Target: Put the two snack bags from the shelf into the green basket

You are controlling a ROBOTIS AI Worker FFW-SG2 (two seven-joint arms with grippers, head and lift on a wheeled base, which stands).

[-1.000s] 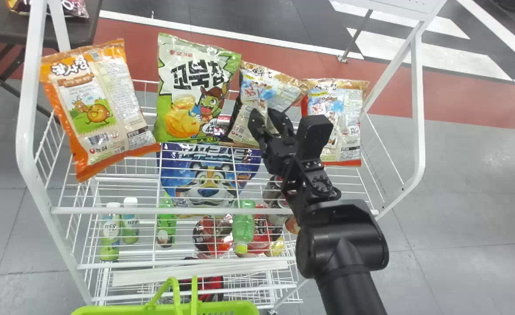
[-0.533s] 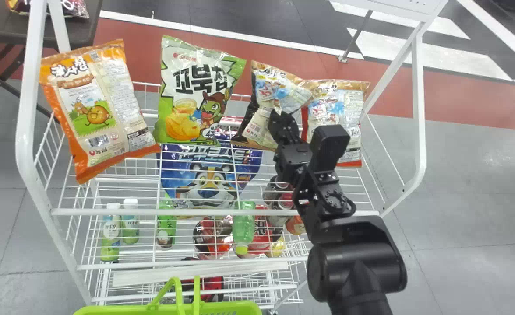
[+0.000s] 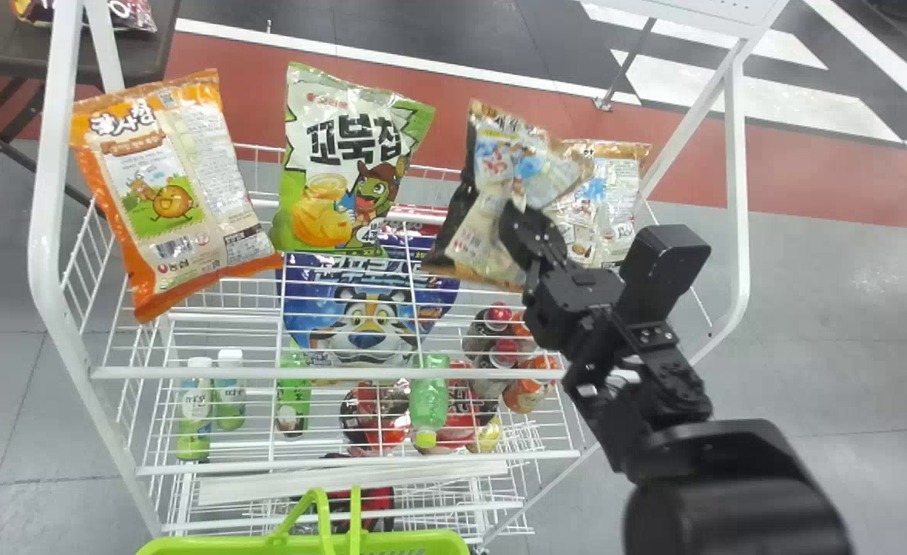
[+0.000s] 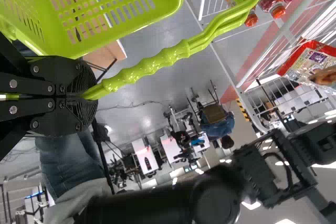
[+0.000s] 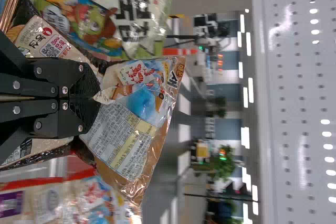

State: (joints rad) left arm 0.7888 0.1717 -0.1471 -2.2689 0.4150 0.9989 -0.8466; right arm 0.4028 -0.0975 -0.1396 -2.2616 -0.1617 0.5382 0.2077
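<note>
The right gripper [image 3: 529, 231] pinched the brown bag [image 3: 500, 154] between the green bag [image 3: 345, 154] and a partly covered red-edged bag [image 3: 615, 193]; the right wrist view showed the pinched fold. In the left wrist view, the left gripper [image 4: 83, 96] clamped the handle [image 4: 152, 65] of the basket [image 3: 191, 546], cut off by the head view's bottom edge.

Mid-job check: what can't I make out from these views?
- Contents of the green basket: cut off by the head view's bottom edge and the left wrist view's edges.
- Part of the held bag: behind the right gripper, right wrist view.
- Bottom of the rightmost bag: behind the right arm, head view.
- Red thing low on the rack: behind wires, head view.
</note>
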